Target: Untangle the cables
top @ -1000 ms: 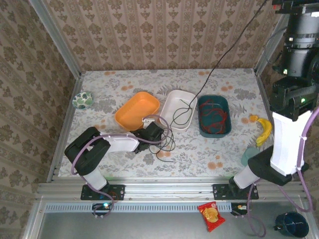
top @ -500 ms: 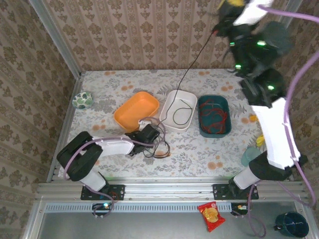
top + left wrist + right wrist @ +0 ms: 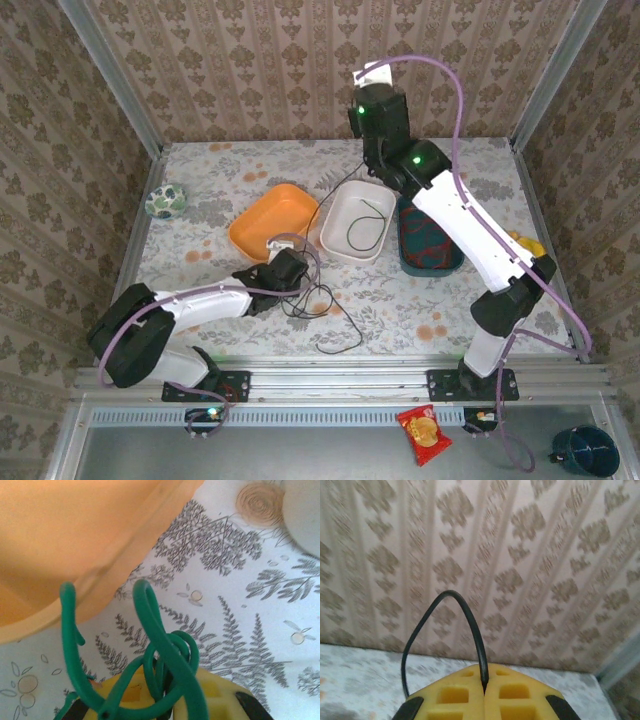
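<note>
The left gripper [image 3: 167,692] is seen low over the table [image 3: 240,610], clamped on a green cable [image 3: 150,625] that is pinched between its yellow fingers [image 3: 220,690]. The cable is bunched in loops right at the fingertips, and two bends are thrown up just ahead of them. Beyond the fingertips, off to their left, the rim of the orange tray [image 3: 75,540] is met.

From above, the same gripper [image 3: 287,270] is found just short of that tray [image 3: 275,220], and loose dark cable strands [image 3: 330,300] are spread on the table beside and behind it.

The right gripper [image 3: 484,680] is held high, pointed at the patterned wall [image 3: 520,555], and closed tight on a black cable [image 3: 465,607]. The cable is nipped at the seam where the two pads meet, arched up ahead of them and dropped away to their left. In the top view it is carried down from beneath the raised arm past the left side of the white tray [image 3: 350,200] to the left gripper, and a loop [image 3: 365,225] of cable is laid in that tray. Red cables [image 3: 422,243] are seen lying in the teal tray [image 3: 440,265], partly covered by the right arm.
</note>
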You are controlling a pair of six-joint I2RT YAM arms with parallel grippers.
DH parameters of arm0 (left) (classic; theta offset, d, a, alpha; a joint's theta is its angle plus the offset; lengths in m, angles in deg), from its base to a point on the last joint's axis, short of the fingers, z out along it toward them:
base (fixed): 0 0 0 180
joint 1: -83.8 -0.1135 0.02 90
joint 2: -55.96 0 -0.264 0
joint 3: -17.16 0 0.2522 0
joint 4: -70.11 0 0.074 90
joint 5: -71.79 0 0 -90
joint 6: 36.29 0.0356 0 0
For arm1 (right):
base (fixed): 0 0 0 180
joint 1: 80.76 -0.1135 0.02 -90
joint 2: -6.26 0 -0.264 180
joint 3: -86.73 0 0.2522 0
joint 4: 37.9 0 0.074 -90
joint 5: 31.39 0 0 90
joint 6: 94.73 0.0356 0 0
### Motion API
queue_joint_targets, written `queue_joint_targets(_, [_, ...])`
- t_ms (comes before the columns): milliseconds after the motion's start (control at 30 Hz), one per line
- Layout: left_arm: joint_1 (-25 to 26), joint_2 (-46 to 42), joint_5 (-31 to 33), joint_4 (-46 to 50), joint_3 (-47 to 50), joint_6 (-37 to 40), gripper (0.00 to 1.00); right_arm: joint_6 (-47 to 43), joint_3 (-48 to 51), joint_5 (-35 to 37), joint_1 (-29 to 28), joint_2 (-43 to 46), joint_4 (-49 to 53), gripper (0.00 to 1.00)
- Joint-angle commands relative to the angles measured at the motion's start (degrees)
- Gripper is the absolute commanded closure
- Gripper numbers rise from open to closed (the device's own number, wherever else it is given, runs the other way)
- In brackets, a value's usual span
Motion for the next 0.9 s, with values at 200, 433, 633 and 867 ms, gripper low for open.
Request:
queue_joint_targets(200, [-1.5, -3.7, -1.4, 0.0, 2.9, -0.5, 1.00, 6.4, 18.4, 2.0, 1.1, 4.8, 2.1, 1.00])
queue_joint_targets(433, [-1.6, -7.3, -3.6, -3.8, 4.6, 1.5, 1.00, 18.9, 27.7, -18.3, 6.5, 4.3, 7.6, 1.00])
queue_joint_targets(633, [-1.6, -8.0, -3.9, -2.8, 3.5, 3.1, 1.00, 18.7, 32.3, -32.4, 7.2, -0.1, 2.0, 1.00])
queue_joint_targets(867, [-1.3, -7.8, -4.3, -2.5, 2.8, 3.2, 1.00, 20.8, 31.3, -37.3, 7.2, -3.5, 2.6, 0.64])
